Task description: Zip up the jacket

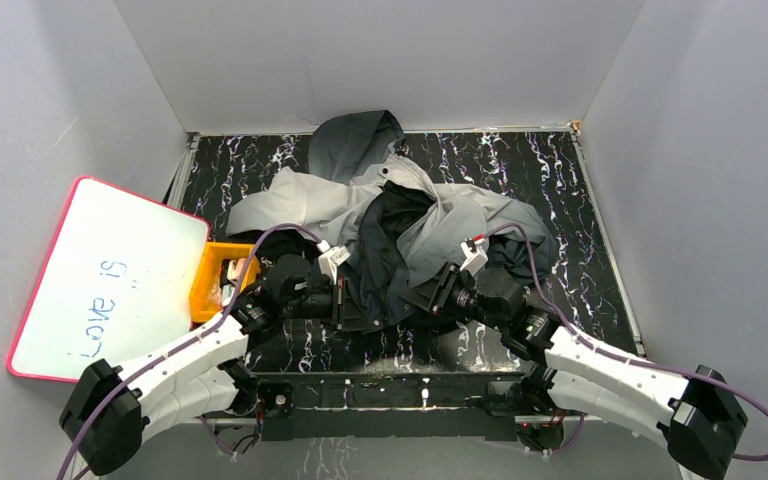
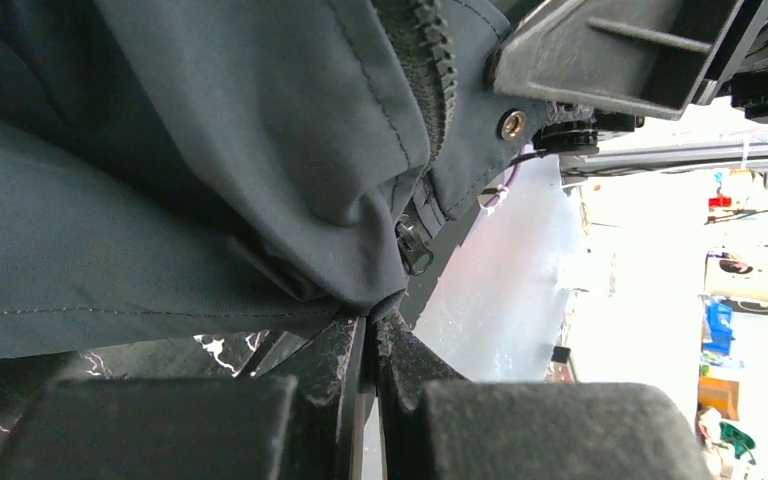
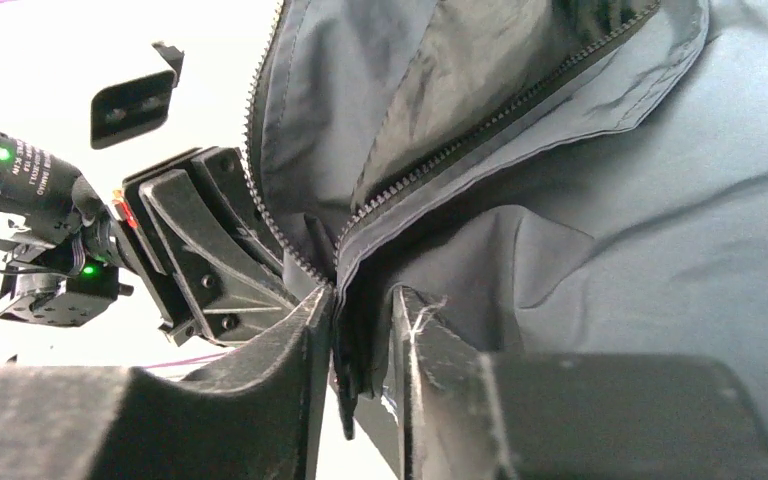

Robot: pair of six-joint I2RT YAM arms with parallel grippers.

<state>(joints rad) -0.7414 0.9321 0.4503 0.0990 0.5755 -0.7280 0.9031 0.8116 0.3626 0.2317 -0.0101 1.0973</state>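
Jacket (image 1: 300, 205) zipper pull (image 2: 412, 243) shows only in left wrist view.

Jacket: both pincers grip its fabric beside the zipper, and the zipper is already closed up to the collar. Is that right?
Not quite. The left pincer does grip the jacket beside the zipper, but the right pincer is opening, and the zipper is open. In the right wrist view its two rows of teeth run apart, with dark lining between them.
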